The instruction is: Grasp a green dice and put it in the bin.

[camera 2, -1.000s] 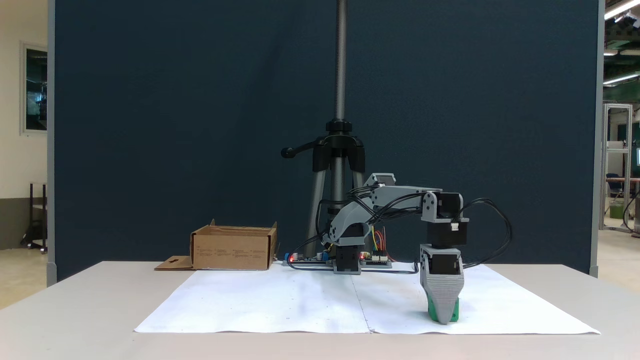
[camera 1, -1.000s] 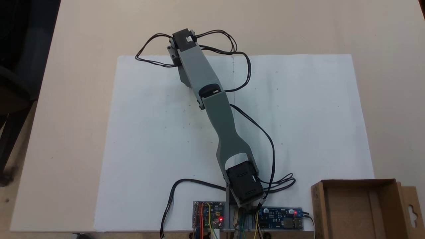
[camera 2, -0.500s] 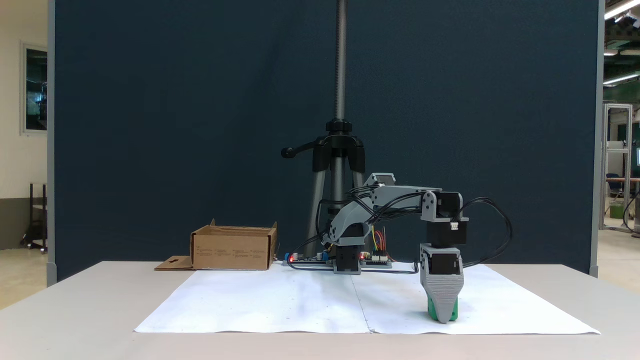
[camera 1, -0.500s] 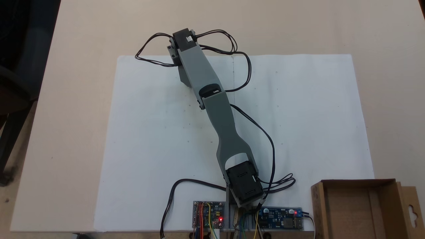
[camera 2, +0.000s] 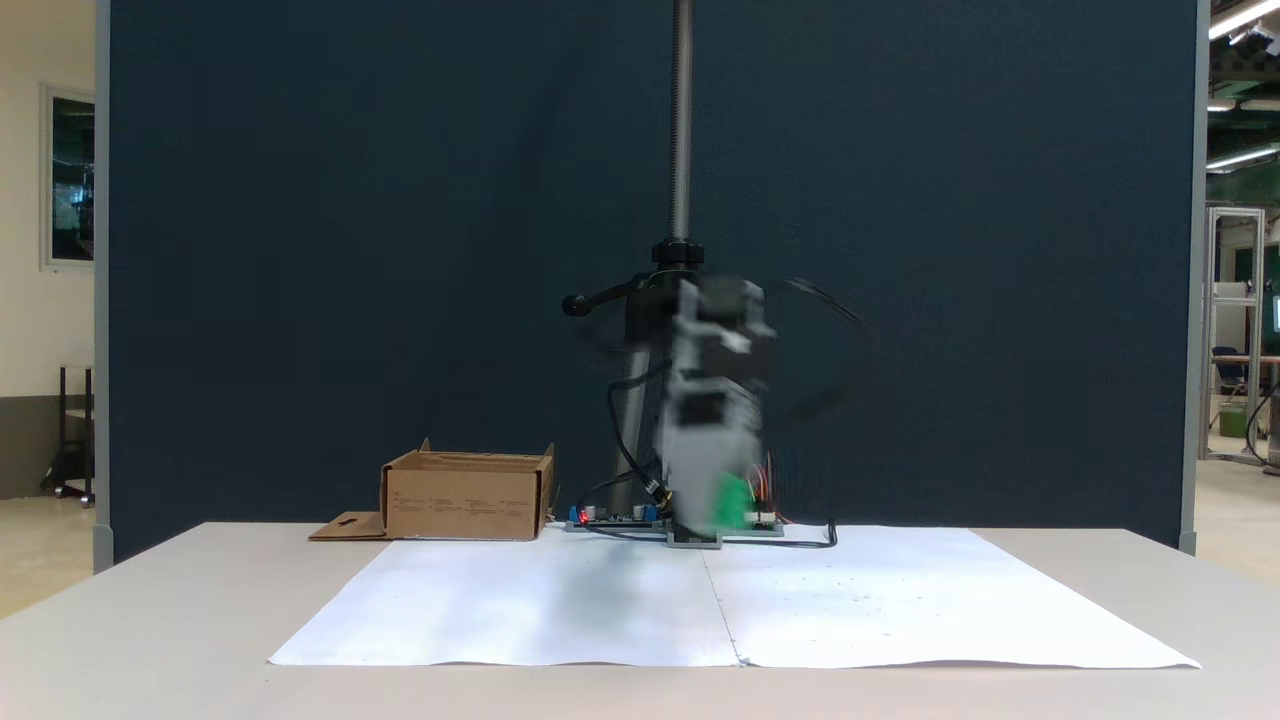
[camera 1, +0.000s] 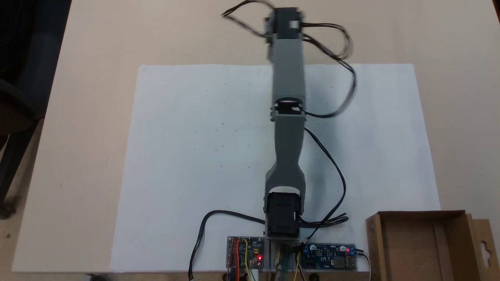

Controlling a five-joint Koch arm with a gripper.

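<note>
In a fixed view from the front, my gripper (camera 2: 722, 508) is blurred by motion and hangs in front of the arm's base, far out from it. It is shut on the green dice (camera 2: 735, 497), which shows as a bright green smear at its tip, clear of the table. From above, the arm (camera 1: 288, 78) stretches straight towards the far table edge, and its wrist (camera 1: 284, 23) covers the gripper and the dice. The bin (camera 1: 374, 242), an open brown cardboard box with a hang-hole flap, stands at the lower right there; from the front the bin (camera 2: 465, 497) is left of the base.
A white paper sheet (camera 1: 195, 156) covers the middle of the table. Two circuit boards (camera 1: 245, 251) with red lights sit beside the arm's base, with black cables (camera 1: 336, 183) looping out. A tripod (camera 2: 680, 300) stands behind the arm against a dark blue partition.
The gripper has lifted the green dice off the sheet. The arm has swung quickly, rightwards in the top view and leftwards in the front view, towards the centre line.
</note>
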